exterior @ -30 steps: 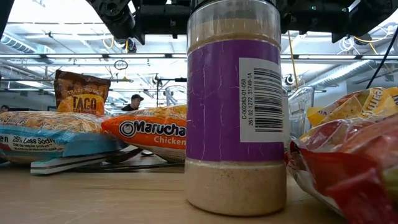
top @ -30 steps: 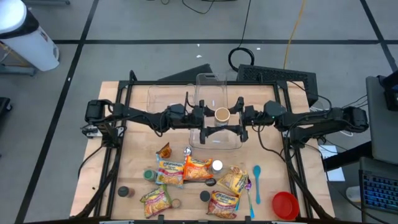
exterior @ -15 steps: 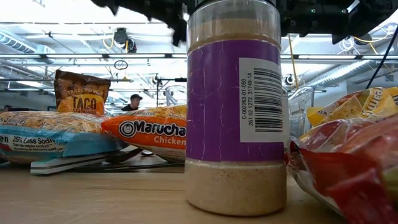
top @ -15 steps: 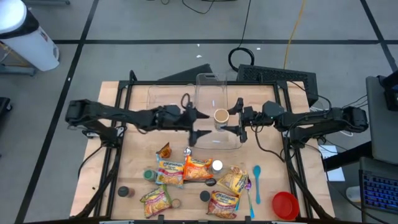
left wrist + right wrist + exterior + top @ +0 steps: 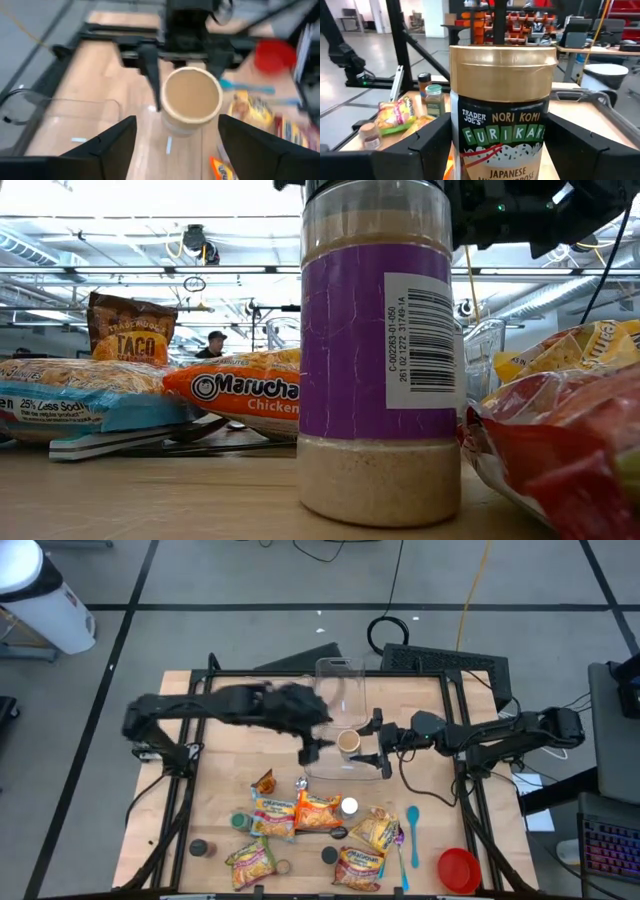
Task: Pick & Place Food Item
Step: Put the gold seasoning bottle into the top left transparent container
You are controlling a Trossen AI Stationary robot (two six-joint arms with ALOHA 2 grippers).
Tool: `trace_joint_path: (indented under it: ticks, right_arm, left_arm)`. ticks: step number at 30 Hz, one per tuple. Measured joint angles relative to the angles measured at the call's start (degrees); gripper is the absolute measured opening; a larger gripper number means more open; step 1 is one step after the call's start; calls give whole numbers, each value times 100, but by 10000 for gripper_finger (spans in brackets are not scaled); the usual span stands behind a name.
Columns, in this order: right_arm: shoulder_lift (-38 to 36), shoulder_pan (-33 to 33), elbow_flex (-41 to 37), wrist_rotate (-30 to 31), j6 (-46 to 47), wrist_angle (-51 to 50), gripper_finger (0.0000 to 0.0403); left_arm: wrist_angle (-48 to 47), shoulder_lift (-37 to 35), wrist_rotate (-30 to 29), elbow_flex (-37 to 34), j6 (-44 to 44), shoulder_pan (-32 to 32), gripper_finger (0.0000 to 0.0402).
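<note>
A furikake jar (image 5: pixel 502 120) with a tan lid (image 5: pixel 348 743) stands upright over the near part of a clear plastic bin (image 5: pixel 340 680). My right gripper (image 5: pixel 366 744) reaches in from the table's right and is shut on the jar. My left gripper (image 5: pixel 310 747) hovers raised just left of the bin, tipped downward. In the left wrist view its fingers (image 5: pixel 117 145) stand open with nothing between them, and the jar (image 5: pixel 192 97) shows farther off. My right gripper pinches the jar's body (image 5: pixel 465 145) between its two fingers (image 5: pixel 432 150), one on each side, below the tan lid. The fingers come in level from the table's right. The jar stays upright; whether its base touches the bin cannot be told.
Near the front edge lie several ramen packets (image 5: pixel 318 812), a taco packet (image 5: pixel 264 783), small spice jars (image 5: pixel 203 848), a blue spoon (image 5: pixel 413 830) and a red bowl (image 5: pixel 458 868). A purple-labelled shaker (image 5: pixel 378 370) stands close to the low camera. Black frame rails run along both sides of the table.
My left gripper has come away from the jar, risen and drawn back toward the table's left, tipping to point downward. My right gripper, still shut on the jar, has carried it a little toward the table's near edge.
</note>
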Motion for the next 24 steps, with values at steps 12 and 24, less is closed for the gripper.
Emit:
trace_joint_path:
  ticks: [12,24]
  right_arm:
    - [135,-7,35,19,48,-45,263]
    - [135,-9,35,20,28,-95,263]
  left_arm:
    - [-549,1332,-97,1205,722,-142,392]
    - [-581,1323,335,1245,233,74,311]
